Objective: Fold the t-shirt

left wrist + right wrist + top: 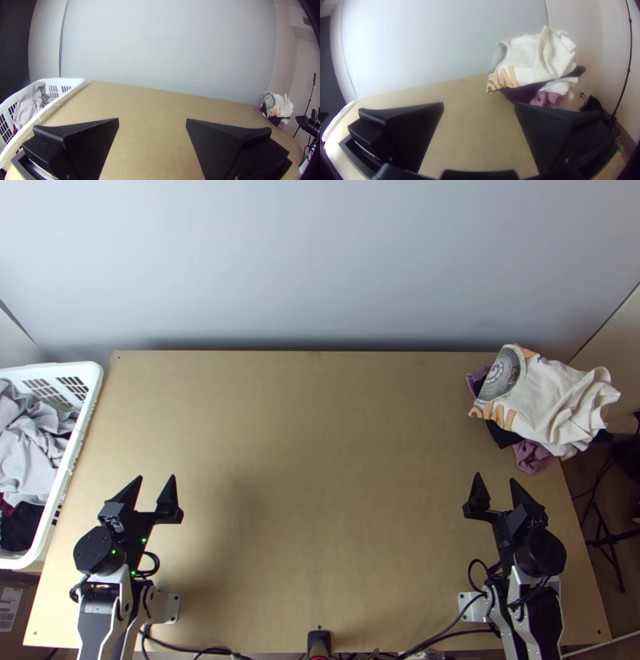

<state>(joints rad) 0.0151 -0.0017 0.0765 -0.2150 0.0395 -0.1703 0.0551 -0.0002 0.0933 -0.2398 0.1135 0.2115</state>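
Left gripper (156, 477) and right gripper (495, 477) have fingers apart; we see a basket (94, 376) cut off, dark cloth (502, 434) partly hidden beneath bunched white cloth (552, 400)

We take this for a robot lab or a test room of that sort. Two arms (104, 620) stand at the near edge of a plain wooden tabletop (320, 460), with black cables (456, 632) running loose between their bases. Behind it we see a smooth, pale wall (320, 260), and at the right a thin black stand (630, 50). The white basket (60, 369) of laundry (28, 444) and the heaped clothes (552, 404) could suit a home, but we find the arms and wiring speak louder.
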